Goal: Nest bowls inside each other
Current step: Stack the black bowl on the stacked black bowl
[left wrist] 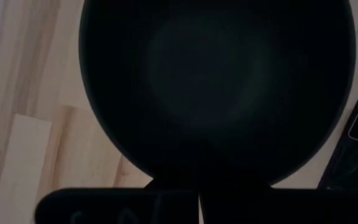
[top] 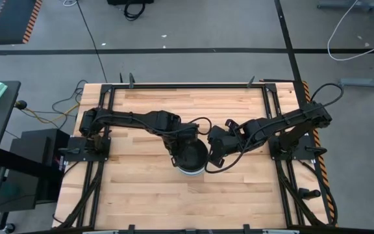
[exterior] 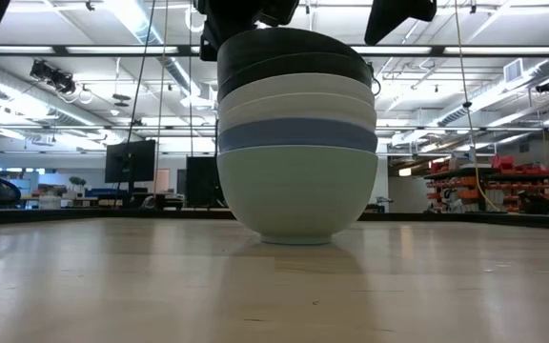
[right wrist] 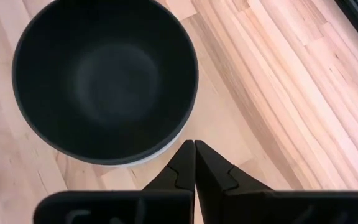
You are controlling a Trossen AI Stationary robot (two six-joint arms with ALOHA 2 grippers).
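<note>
Standing near the middle of the surface point(top: 148, 195), the stack of bowls point(exterior: 296, 143) is the landmark here: a pale mint green bowl point(exterior: 296, 195) at the bottom, then a blue bowl point(exterior: 296, 135), two white bowls point(exterior: 296, 100) and two black bowls point(exterior: 294, 59) on top, each seated in the one below. All mouths face up, so the stack's long axis runs vertical and it rests squarely on the mint bowl's foot, which looks stable. The left tool point(top: 186, 151) hangs directly over the stack, looking into the top black bowl; its fingers are together. The right tool point(right wrist: 194, 163) sits just beside the stack, fingers pressed together and empty. Nesting appears complete.
</note>
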